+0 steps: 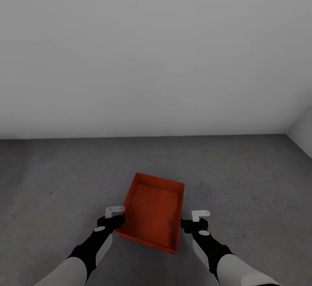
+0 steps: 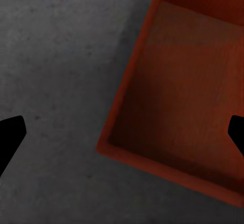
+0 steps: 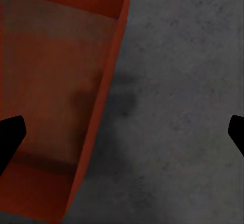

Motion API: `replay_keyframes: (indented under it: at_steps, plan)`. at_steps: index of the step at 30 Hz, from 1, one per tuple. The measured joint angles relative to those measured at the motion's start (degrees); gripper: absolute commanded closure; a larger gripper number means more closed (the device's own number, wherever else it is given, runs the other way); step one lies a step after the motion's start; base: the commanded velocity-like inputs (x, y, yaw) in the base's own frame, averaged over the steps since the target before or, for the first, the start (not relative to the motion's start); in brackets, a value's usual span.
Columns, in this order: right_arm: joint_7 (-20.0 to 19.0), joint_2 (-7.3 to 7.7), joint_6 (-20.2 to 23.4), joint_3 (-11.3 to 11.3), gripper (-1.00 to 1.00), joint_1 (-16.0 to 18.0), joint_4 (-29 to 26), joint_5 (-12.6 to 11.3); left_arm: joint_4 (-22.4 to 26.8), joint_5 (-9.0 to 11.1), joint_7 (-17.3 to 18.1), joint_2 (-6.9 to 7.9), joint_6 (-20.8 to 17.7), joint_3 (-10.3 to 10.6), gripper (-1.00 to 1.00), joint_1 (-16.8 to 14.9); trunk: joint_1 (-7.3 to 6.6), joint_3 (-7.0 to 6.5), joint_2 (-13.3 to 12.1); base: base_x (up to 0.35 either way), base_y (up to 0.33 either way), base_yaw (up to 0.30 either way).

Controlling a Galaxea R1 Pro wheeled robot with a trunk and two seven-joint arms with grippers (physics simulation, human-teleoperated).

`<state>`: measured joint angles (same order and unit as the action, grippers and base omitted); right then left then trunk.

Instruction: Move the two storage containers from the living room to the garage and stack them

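Both claws hang spread wide, left gripper (image 1: 115, 216) and right gripper (image 1: 195, 219) flanking the orange-red storage container (image 1: 154, 216), each straddling a long wall. It sits flat on the garage's grey concrete floor (image 1: 242, 178), apparently as the stack's base.

One orange-red storage container (image 1: 154, 216), two grippers — left gripper (image 1: 115, 215), right gripper (image 1: 196, 219).

Head camera high, facing down-forward; both wrist cameras close above shared container (image 1: 154, 212) and floor (image 1: 242, 173)
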<state>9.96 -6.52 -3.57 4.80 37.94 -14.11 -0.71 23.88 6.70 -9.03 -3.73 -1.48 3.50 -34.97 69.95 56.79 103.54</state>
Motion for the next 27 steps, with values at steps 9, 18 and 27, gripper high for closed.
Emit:
replay_keyframes:
  at_steps: [9, 18, 27]
  plan:
    - [0.0, 0.00, 0.0, 0.0, -1.00, 0.0, 0.0, -0.1, -0.1, 0.0, 0.0, 0.00, 0.0, 0.0, -1.00, 0.0, -1.98, -1.62, -3.6, 0.000, 0.000, 0.000]
    - [0.0, 0.01, 0.0, 0.0, -1.00, 0.0, 0.1, -0.1, -0.1, 0.0, 0.0, 0.00, 0.0, 0.0, -1.00, 0.0, -3.95, -3.23, -7.2, 0.000, 0.000, 0.000]
    - [-0.1, 0.08, -0.1, 0.0, -1.00, 0.0, 0.5, -0.2, -0.1, 0.0, 0.0, 0.00, 0.0, 0.0, -1.00, 0.0, -5.93, -4.85, -10.8, 0.000, 0.000, 0.000]
